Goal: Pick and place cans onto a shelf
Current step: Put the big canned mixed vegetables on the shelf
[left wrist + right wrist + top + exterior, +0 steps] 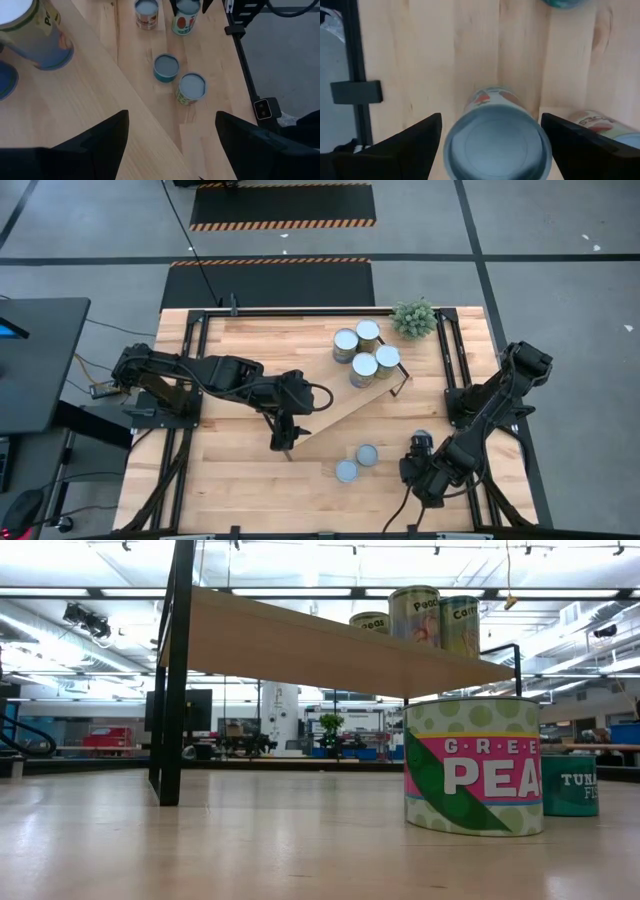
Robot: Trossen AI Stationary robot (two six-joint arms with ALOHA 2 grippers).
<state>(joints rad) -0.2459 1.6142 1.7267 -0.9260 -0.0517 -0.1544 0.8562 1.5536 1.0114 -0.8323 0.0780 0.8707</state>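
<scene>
The shelf point(340, 418) is a light-wood plank on black legs, standing slantwise on the table. Several cans point(363, 368) stand on its far end and also show in the low view point(415, 615). Two short cans point(367, 455) point(346, 471) stand on the table near the front, also seen in the left wrist view point(191, 89). My right gripper point(421, 443) point(491, 115) is open at the front right, one finger on either side of an upright can with a bluish top point(497, 145). My left gripper point(283, 440) point(171, 115) is open and empty above the shelf's near left end. My right gripper comes at the upright can from above, with its fingers point(415, 142) standing on either side of the can's top. I cannot tell whether they touch it. The can stands on the table.
Another can point(602, 125) stands close beside the one between my right fingers. A small green plant point(415, 318) stands at the far right of the table. Black frame rails point(455, 360) run along the table's sides. In the low view a green peas can point(475, 765) and a tuna can point(570, 785) stand in front.
</scene>
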